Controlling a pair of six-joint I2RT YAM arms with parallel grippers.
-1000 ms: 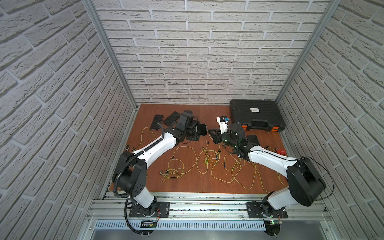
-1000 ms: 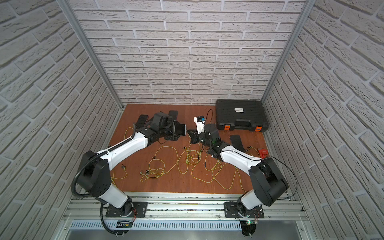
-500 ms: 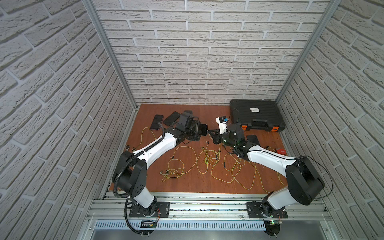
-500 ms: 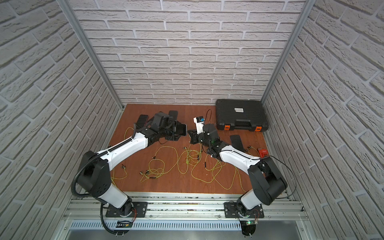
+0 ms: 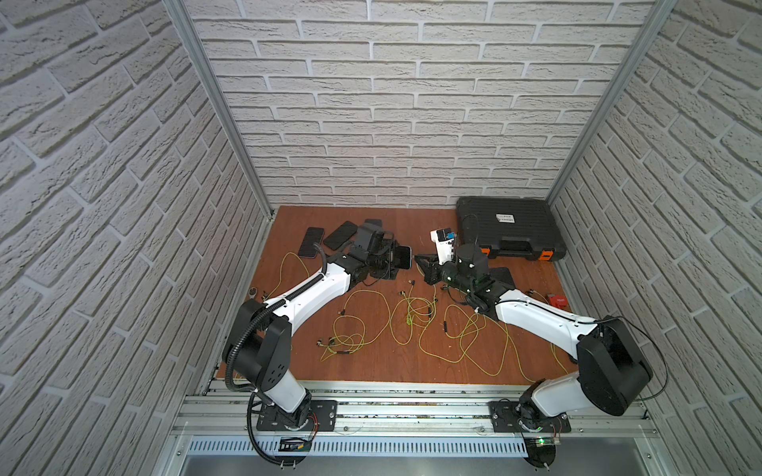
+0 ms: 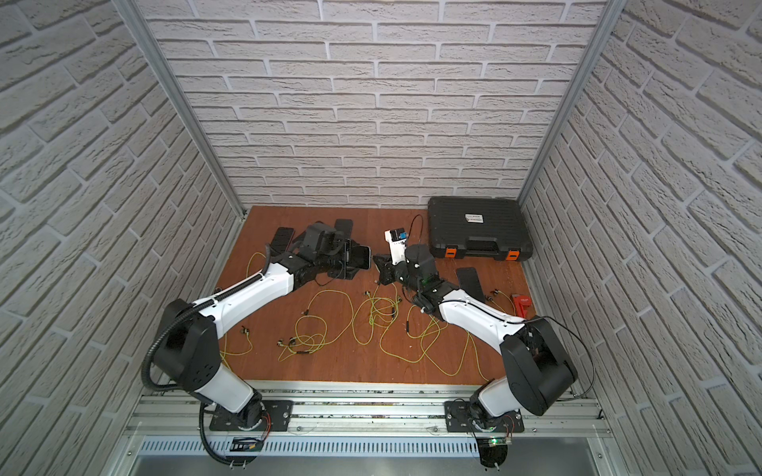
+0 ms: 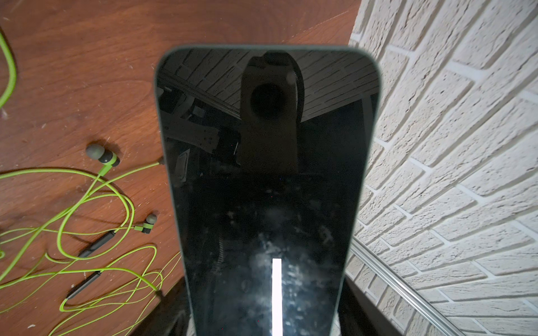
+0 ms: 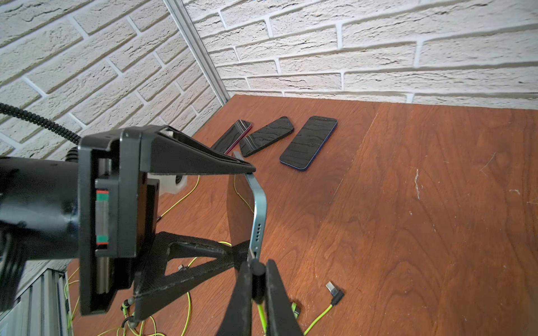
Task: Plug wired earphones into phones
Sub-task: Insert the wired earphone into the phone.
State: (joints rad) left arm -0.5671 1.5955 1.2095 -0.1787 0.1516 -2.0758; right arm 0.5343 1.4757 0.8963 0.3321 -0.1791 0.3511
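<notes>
Two grippers meet: the left gripper [image 8: 249, 210] clamps a phone [image 7: 262, 203] by its long edges, the right gripper [image 8: 258, 266] pinches a dark plug [image 8: 258, 283] at the phone's end.

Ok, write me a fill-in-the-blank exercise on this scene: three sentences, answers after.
1. The left gripper holds one phone off the table; in the right wrist view, ____ other phones lie flat.
2. The right gripper pinches a plug on a ____ cord.
3. The black case has ____ latches.
Missing words: three, green, orange.
</notes>
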